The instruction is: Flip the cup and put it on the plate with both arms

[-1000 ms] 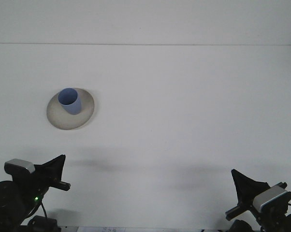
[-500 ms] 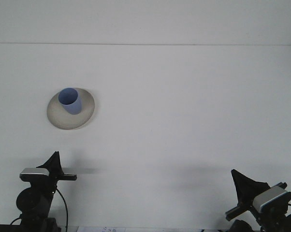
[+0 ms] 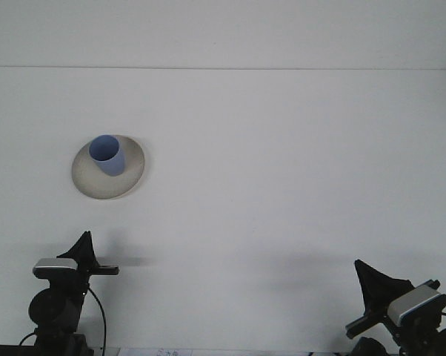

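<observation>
White tabletop [image 3: 282, 185] is filling nearly the whole frame, meeting a pale wall along a thin horizontal line near the top.

Compared with a second ago, the left gripper [image 3: 84, 241] is sitting differently: back then its arm was showing as a bulky dark mass in the lower-left corner with a small green light, and the pointed tip was aimed toward the right. Now the arm is standing as a narrow upright column, a little further right, with the tip pointing up. Since half a second ago it is barely shifting at all. The right gripper [image 3: 365, 273] in the lower-right corner is keeping the same pose through all three moments, and the cup and plate are staying where they were.

One blue cup [image 3: 107, 155] is standing upright, mouth up, on one round cream plate [image 3: 131, 174] in the left-centre of the frame, resting toward the plate's upper-left part. Both grippers are well apart from it, down along the bottom edge, and nothing is lying between them and the plate. A black cable [image 3: 98, 315] is hanging beside the left arm.

Two arms are showing, each carrying a grey wrist camera. From this angle each gripper is appearing only as a dark wedge, so I cannot tell whether the jaws of either one are open or closed.
</observation>
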Available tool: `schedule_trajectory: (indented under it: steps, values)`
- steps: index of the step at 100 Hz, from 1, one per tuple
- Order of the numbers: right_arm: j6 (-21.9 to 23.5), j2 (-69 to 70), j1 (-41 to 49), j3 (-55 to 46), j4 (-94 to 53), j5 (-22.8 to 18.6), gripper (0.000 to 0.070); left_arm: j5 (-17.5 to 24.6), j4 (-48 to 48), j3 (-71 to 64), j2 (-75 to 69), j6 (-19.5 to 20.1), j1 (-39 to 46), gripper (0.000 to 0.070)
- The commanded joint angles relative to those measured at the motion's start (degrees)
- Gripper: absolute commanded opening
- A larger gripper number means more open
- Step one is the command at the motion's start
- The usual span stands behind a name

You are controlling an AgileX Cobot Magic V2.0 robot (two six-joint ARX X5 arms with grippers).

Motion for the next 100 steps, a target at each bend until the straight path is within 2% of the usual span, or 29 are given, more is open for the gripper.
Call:
schedule_trajectory:
  steps: [1, 58, 65, 69, 76, 89, 96, 100]
  values:
    - [0.74, 0.2, 0.48, 0.28, 0.59, -0.02, 0.0007, -0.2, 0.63, -1.11, -0.04, 0.28, 0.02, 0.0016]
    - [0.66, 0.2, 0.48, 0.28, 0.57, 0.0, 0.0007, -0.2, 0.59, -1.11, -0.07, 0.28, 0.02, 0.0016]
    - [-2.36, 0.17, 0.44, 0.26, 0.55, 1.53, 0.0007, -0.2, 0.59, -1.11, -0.07, 0.28, 0.02, 0.0016]
    - [-2.56, 0.17, -0.24, 0.17, 0.31, 2.49, 0.0007, -0.2, 0.59, -1.11, -0.07, 0.28, 0.02, 0.0016]
    - [-2.91, 0.15, -3.74, -1.18, 2.34, 3.02, 0.0007, -0.2, 0.59, -1.11, -0.04, 0.28, 0.02, 0.0016]
    - [-5.07, -1.81, -16.63, -8.44, 13.75, 2.23, 0.0007, -0.2, 0.59, -1.11, -0.04, 0.28, 0.02, 0.0016]
    - [-5.38, -3.43, -24.52, -14.32, 20.79, -0.5, 0.0007, -0.2, 0.59, -1.11, -0.04, 0.28, 0.02, 0.0016]
    - [-5.27, -4.52, -29.57, -18.47, 25.03, -3.87, 0.0007, -0.2, 0.59, -1.11, -0.04, 0.28, 0.02, 0.0016]
